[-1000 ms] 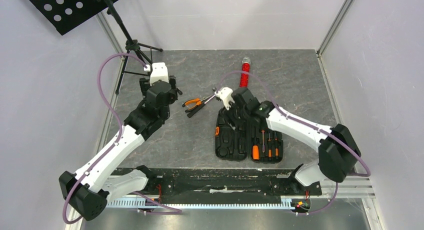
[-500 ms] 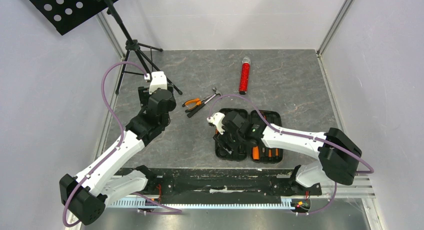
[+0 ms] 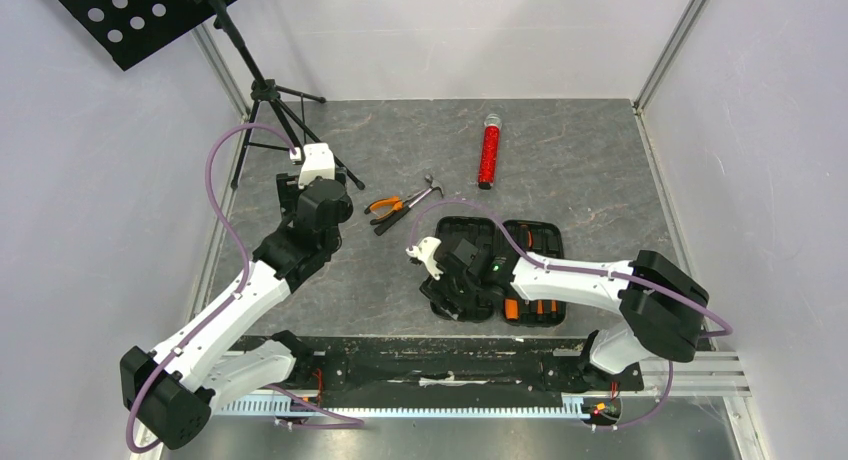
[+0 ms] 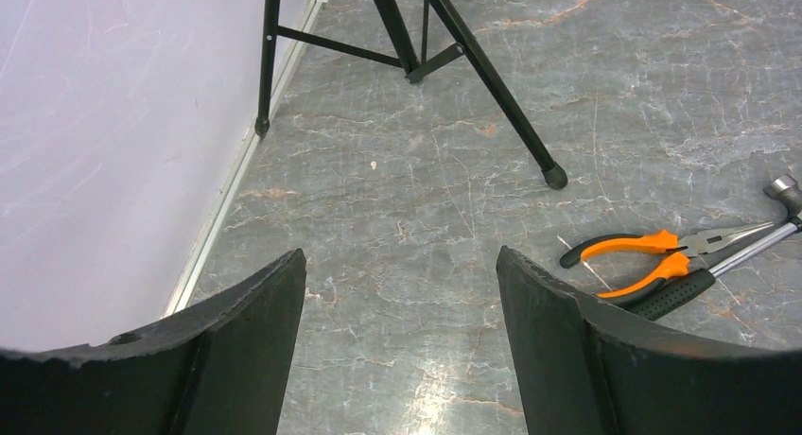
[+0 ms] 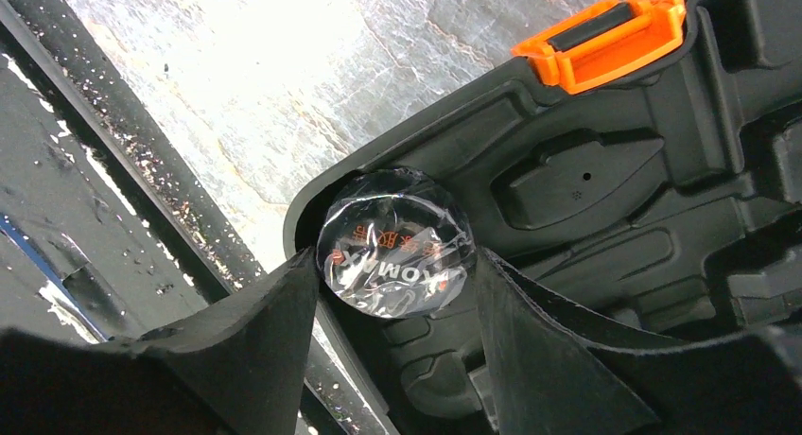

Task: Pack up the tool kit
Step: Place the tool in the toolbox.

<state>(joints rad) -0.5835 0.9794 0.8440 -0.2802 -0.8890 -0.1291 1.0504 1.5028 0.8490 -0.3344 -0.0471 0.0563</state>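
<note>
One black tripod stand [image 4: 555, 177] stands at the far left and is no part of the job. The left hand [image 4: 399, 255] hangs released and empty above the tabletop [image 3: 580, 170]. To its right lie one pair of pliers [image 4: 632, 245] and one hammer [image 4: 676, 291], touching each other, neither yet packed.

Next comes the single tool kit case [image 3: 532, 242], lying open near the front edge. The right hand [image 5: 392, 265] is over the case's near-left corner, by the one orange latch [image 5: 605, 38]. It is grasping one round piece in clear wrap [image 5: 395, 236].

The step looks like seating this piece in the corner recess. It should go best centred over the recess, clear of the rim, and pressed straight down until it bottoms. The hand should let go only then, since the slick wrap could slip or catch.

Orange-handled screwdrivers [image 3: 511, 308] sit in the case's right half, at least three, with the arm hiding part of them. One red tube [image 3: 489, 152] lies well behind.
</note>
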